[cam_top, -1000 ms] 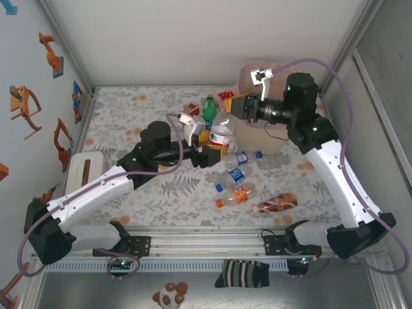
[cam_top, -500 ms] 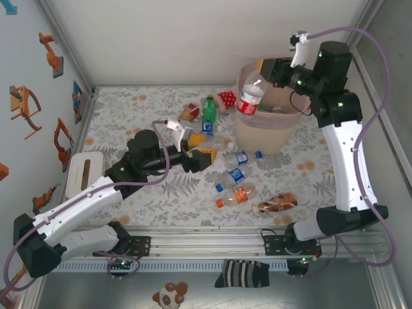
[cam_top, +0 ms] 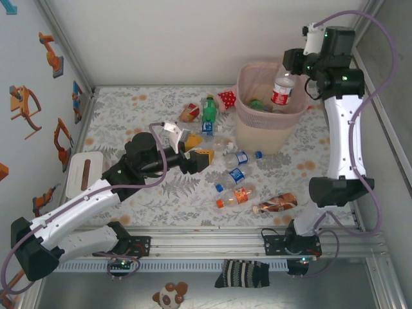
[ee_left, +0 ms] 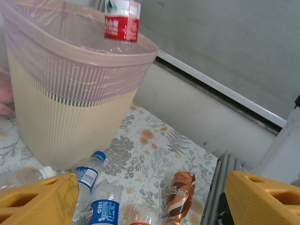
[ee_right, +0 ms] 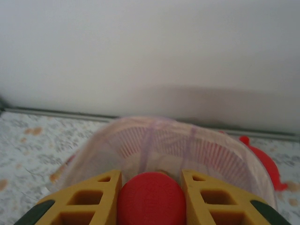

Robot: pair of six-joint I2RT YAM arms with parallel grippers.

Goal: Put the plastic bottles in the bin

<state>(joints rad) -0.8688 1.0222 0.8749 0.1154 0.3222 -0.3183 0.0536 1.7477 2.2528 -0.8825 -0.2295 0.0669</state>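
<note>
Jaws clamped on the right gripper (cam_top: 291,63) around the red-capped bottle (cam_top: 281,90), hung upright over the far-right bin (cam_top: 243,90); jaws spread and empty on the left gripper (cam_top: 201,158), held higher than the loose bottles (cam_top: 235,175) lying nearer than the bin; if let go off-centre, likely to clip the rim and tumble outside; if swept carelessly on the left, liable to roll loose ones away.

My right hand (ee_right: 151,194) has yellow-orange fingers (ee_right: 84,199). The red-capped bottle (cam_top: 282,90) is clear with a red label. The bin (cam_top: 257,138) is pink at the rim, ribbed beige below. The tabletop (cam_top: 154,199) is pale, printed with grey ferns and orange blossoms. I also see a brown bottle (cam_top: 275,203) and a green bottle (cam_top: 208,112).
</note>
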